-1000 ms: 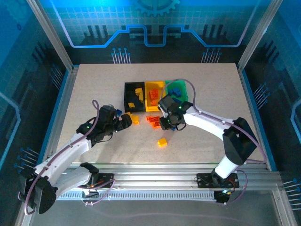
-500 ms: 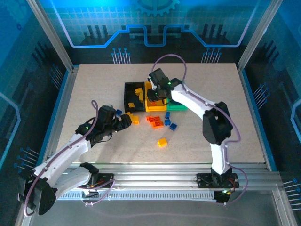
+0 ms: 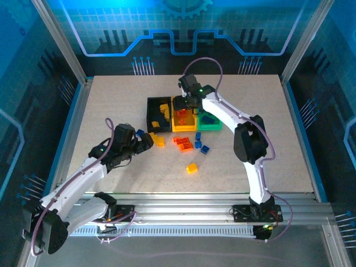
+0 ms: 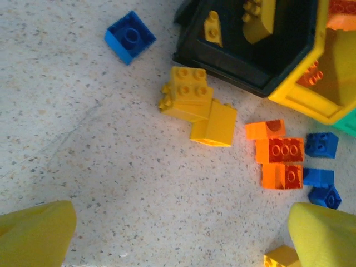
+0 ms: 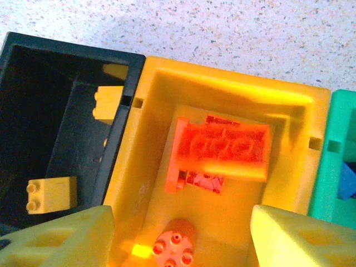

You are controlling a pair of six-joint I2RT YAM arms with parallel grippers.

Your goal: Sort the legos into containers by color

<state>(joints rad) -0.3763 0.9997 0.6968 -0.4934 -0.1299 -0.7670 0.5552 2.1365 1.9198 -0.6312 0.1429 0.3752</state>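
Bins stand joined in a row at the middle of the table (image 3: 111, 100): black bin (image 3: 149, 111), yellow bin (image 3: 183, 129), green bin (image 3: 210, 127), left to right in the top view. The right gripper (image 3: 188, 104) hangs over the yellow bin, its fingers (image 5: 67, 236) parted with nothing between them. Directly below it in that bin lie a blurred orange-red brick (image 5: 219, 150) and a round orange piece (image 5: 173, 247). The black bin holds yellow bricks (image 5: 51, 194), and a blue brick (image 5: 347, 183) shows at the edge of the green bin. The left gripper (image 3: 146, 142) is well above the table, just left of the loose bricks in front of the bins, its fingers (image 4: 33, 239) spread wide and empty. On the table in its wrist view, a lone blue brick (image 4: 129, 37) lies beside the black bin's corner. A yellow pair (image 4: 192, 97), the two touching each other, sits just in front of that bin. A cluster of orange bricks (image 4: 281, 151) lies in front of the yellow bin, with three blue bricks (image 4: 321, 144) just right of the cluster. A lone yellow brick (image 3: 192, 168) lies apart from the rest, nearer the arm bases.
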